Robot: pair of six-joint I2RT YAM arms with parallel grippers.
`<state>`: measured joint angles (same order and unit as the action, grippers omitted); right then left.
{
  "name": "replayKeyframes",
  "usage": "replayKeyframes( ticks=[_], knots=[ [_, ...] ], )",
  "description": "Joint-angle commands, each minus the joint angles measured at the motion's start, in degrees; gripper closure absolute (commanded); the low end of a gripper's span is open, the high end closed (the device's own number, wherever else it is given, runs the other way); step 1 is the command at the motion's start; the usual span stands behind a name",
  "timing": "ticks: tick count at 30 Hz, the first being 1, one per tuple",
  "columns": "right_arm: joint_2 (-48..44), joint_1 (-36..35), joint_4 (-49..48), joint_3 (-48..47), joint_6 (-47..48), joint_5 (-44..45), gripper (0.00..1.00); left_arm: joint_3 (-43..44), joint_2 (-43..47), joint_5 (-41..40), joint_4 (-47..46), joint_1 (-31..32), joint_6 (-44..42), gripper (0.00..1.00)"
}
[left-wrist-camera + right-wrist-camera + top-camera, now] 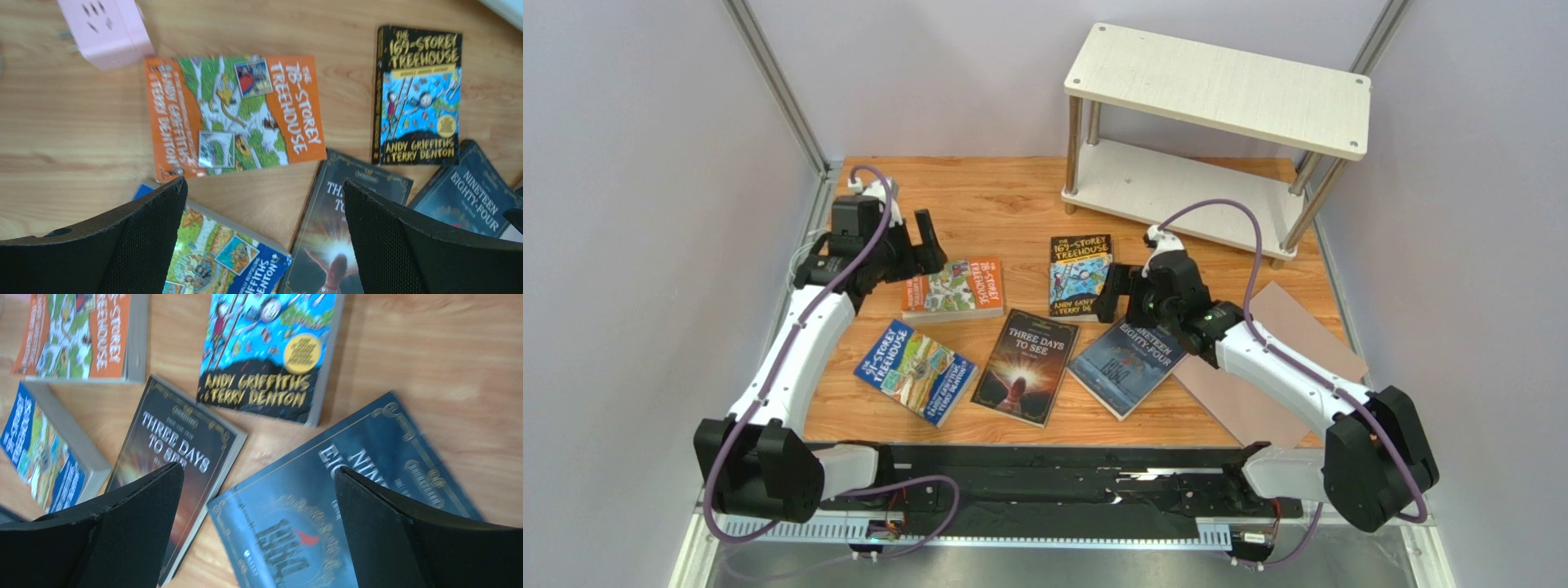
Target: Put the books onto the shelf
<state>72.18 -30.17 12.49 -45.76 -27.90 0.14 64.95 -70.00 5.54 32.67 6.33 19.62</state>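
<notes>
**Ana:** Where are the books?

**Ben:** All five lie flat on the wooden worktop (pixel 1014 196), face up, well short of the shelf (pixel 1219 86), which stands at the far right corner.

**Ana:** Which titles can be read?

**Ben:** The orange book (pixel 233 116) says "THE 78-STOREY TREEHOUSE", with "ANDY GRIFFITHS & TERRY DENTON" down its other edge. The black-and-blue book (pixel 417 98) reads "THE 169-STOREY TREEHOUSE" with the same two names; it lies nearest the shelf. In the near row, left to right, are the blue "THE 91-STOREY TREEHOUSE", the dark brown "THREE DAYS TO SEE" (pixel 178 453) and the dark blue "NINETEEN EIGHTY-FOUR" (pixel 319 527), with "1984" printed large on its cover.

**Ana:** And the arms?

**Ben:** The left jaws are spread wide and hold nothing, hanging above the worktop beside the orange book. The right jaws are just as wide and also empty, poised over "THREE DAYS TO SEE" and "NINETEEN EIGHTY-FOUR".

**Ana:** Anything else?

**Ben:** A flat cardboard sheet (pixel 1225 398) lies just beside the dark blue book, and a pink plug block (pixel 104 27) sits near the orange one.
</notes>
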Motion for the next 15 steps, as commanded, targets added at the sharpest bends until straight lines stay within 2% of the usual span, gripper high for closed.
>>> replayKeyframes(
  ticks=[1,5,8,11,12,13,15],
  knots=[
    [-2.7,-3.7,0.3,2.0,-4.6,-0.9,0.0,-6.7,-0.6,6.3,-3.3,1.8,3.8,0.0],
    [-2.1,-5.3,3.0,1.8,-7.8,-1.0,0.0,-9.0,-0.4,5.5,-3.6,5.6,5.9,0.05],
    [-0.4,-5.5,3.2,2.6,-10.3,-2.9,0.0,-10.3,-1.4,4.1,-3.8,9.0,7.4,0.2],
    [1.9,-5.7,-0.4,4.4,-13.2,-7.2,0.0,-9.8,-4.8,1.1,-2.8,12.3,9.1,0.6],
    [2.7,-5.9,-1.3,5.0,-13.8,-8.9,0.0,-9.1,-6.3,-2.2,-0.3,14.0,9.5,0.92],
    [3.4,-6.3,-2.2,5.1,-14.5,-9.2,0.0,-7.7,-9.4,-3.3,0.8,14.9,9.4,1.0],
    [5.3,-7.8,-2.6,4.9,-14.7,-9.5,0.0,-6.2,-12.6,-5.4,3.4,17.6,9.4,1.0]
  ],
)
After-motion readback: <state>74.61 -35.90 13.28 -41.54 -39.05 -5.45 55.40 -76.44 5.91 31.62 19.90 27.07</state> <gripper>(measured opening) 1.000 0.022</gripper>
